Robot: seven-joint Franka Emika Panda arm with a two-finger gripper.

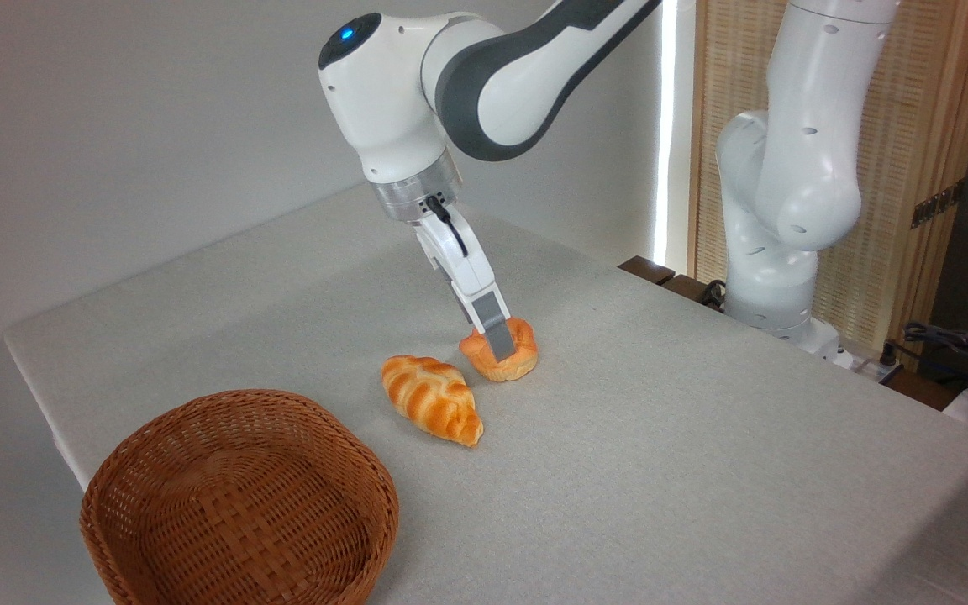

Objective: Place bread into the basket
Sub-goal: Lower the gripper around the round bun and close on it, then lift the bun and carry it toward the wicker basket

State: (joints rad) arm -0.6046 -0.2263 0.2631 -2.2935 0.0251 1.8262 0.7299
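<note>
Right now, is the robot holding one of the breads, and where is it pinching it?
The gripper is down on the small round bun, jaws at its top middle. The bun sits on the table; a firm pinch cannot be told.

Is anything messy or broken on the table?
Nothing stands out. The basket sits upright and empty, the braided loaf lies whole beside the bun, and the gripper is down on the bun. No crumbs or spills show on the table.
</note>
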